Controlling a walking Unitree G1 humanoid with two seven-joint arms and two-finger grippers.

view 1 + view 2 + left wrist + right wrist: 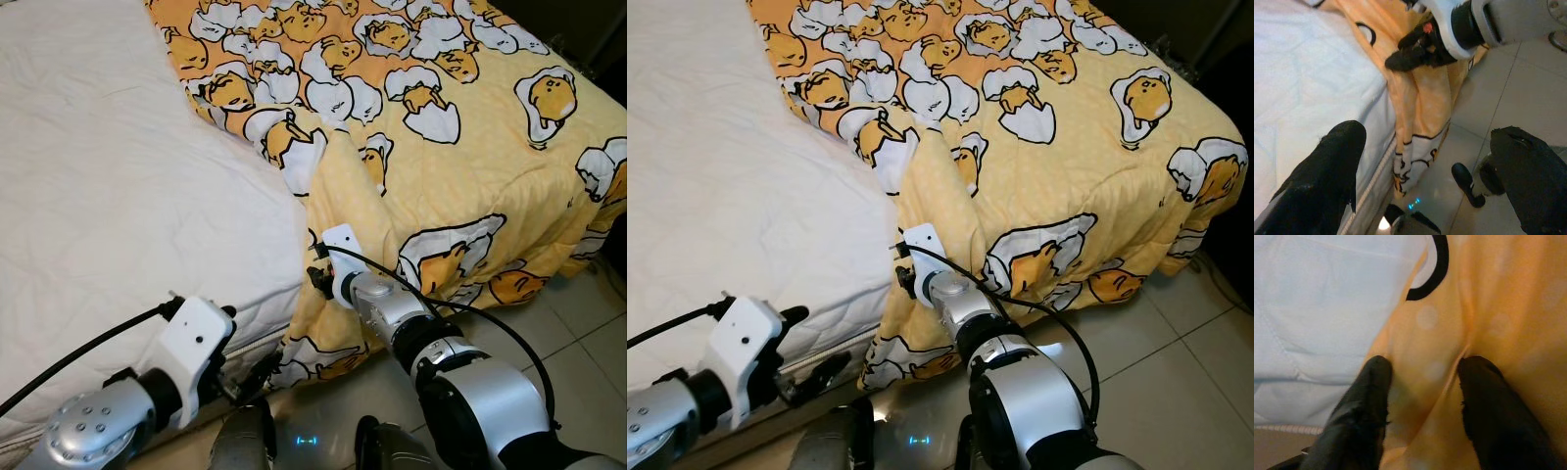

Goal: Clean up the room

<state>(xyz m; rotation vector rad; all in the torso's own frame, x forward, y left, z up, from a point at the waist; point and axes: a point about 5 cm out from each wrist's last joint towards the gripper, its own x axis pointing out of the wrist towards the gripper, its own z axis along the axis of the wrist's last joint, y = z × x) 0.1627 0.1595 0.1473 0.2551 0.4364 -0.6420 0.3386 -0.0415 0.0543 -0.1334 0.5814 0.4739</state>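
Observation:
A yellow blanket (441,166) printed with egg characters covers the right half of the bed and hangs over its near edge. The white sheet (108,196) lies bare on the left half. My right gripper (315,279) is at the hanging blanket edge where it meets the sheet. In the right wrist view its fingers (1371,391) stand apart over the yellow cloth (1425,333); it is open and not yet gripping the blanket. My left gripper (818,343) hovers low beside the mattress edge, open and holding nothing, with its fingers (1337,161) wide apart.
Beige floor tiles (578,333) run along the right and front of the bed. The mattress side with its piped seam (1376,171) is just ahead of my left gripper. My own lower body (304,441) shows at the bottom.

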